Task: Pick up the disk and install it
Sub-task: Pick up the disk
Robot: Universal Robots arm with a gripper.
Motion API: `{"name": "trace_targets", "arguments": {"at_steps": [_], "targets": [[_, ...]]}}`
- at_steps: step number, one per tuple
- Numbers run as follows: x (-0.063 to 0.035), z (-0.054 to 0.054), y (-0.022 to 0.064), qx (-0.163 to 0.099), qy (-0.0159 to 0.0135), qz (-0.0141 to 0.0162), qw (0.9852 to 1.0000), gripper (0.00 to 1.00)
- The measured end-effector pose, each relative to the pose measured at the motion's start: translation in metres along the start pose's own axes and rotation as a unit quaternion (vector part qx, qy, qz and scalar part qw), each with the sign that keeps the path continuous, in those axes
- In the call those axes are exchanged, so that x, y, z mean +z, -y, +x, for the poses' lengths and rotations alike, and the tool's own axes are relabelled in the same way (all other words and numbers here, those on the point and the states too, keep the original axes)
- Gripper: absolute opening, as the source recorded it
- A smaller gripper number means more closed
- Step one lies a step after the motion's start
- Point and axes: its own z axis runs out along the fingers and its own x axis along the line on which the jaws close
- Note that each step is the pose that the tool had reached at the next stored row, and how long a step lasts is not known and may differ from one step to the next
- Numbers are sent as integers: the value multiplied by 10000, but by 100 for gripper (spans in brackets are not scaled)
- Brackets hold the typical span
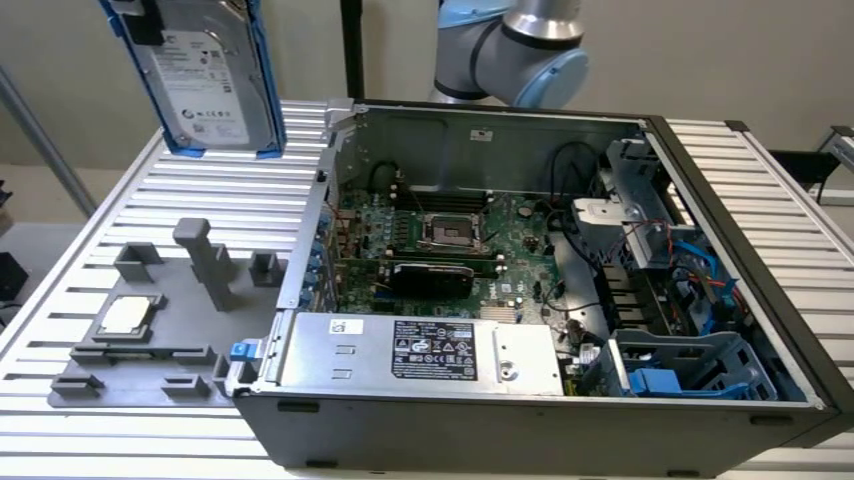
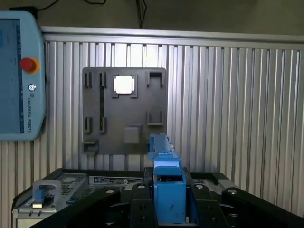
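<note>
The gripper is clenched on the disk. Its 2 black fingers press the blue frame from either side, and the frame's edge juts out between them. Gripping the plastic, I judge, spares the label and metal body. The disk hangs upright in the air at the exterior view's left, label showing, well clear of everything below. So it is lifted but not yet installed.

Under it the case lies on its side with the panel off, probably so its bays can be reached from above. Beside the case, the grey tray seats 1 chip in a recess on the table. A pendant lies farther off.
</note>
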Motion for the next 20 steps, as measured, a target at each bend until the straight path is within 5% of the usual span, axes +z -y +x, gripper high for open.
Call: {"name": "trace_targets", "arguments": {"at_steps": [9,20], "targets": [[-104,100,397,1,21,-33,10000,33],[-130,335,840,0,21,-37,10000,33]]}}
